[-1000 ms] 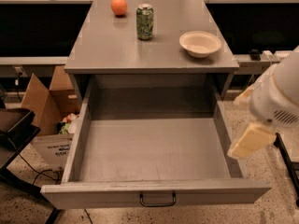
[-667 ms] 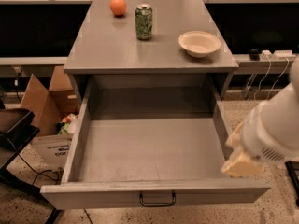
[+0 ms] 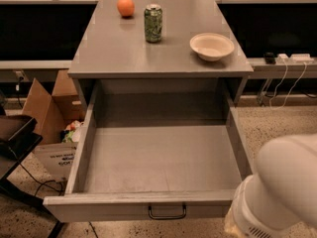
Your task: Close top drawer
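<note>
The top drawer [image 3: 138,206] is pulled far out of the gray cabinet [image 3: 148,58] and its gray box is empty inside. Its small dark wire handle [image 3: 167,212] sits mid-front, near the bottom edge of the view. My arm's white body [image 3: 282,187] fills the lower right, just outside the drawer's front right corner. My gripper [image 3: 231,226] shows only as a tan bit under the arm, level with the drawer front and right of the handle. The lower drawers are out of view.
On the cabinet top stand an orange [image 3: 126,6], a green can [image 3: 153,23] and a white bowl [image 3: 212,45]. An open cardboard box [image 3: 47,108] and a dark stand [image 3: 15,138] are left of the drawer. Cables [image 3: 285,78] hang at the right.
My arm has moved down and toward the camera, from beside the drawer's right wall to its front right corner. The drawer has stayed open.
</note>
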Controlling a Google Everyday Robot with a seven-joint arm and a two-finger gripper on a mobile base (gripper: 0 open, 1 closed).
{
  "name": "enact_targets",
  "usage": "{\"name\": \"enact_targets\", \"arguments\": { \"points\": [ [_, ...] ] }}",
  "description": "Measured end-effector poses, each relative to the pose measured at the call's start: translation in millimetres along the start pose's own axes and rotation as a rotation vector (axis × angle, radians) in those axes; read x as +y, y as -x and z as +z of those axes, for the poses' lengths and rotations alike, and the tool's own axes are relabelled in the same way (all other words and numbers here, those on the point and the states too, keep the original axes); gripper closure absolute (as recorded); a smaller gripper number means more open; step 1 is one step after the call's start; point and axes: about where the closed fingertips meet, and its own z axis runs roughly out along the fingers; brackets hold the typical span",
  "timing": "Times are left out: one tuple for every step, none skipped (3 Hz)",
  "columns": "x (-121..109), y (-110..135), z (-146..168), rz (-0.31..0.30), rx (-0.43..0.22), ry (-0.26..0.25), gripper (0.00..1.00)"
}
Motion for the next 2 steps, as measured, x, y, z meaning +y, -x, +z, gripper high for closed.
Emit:
{"name": "enact_targets", "arguments": {
  "points": [
    [24.0,-3.5,58.2,0.008,-0.006,0.004,1.0],
    [23.7,8.9,90.2,0.025,-0.038,-0.041,1.0]
  ]
}}
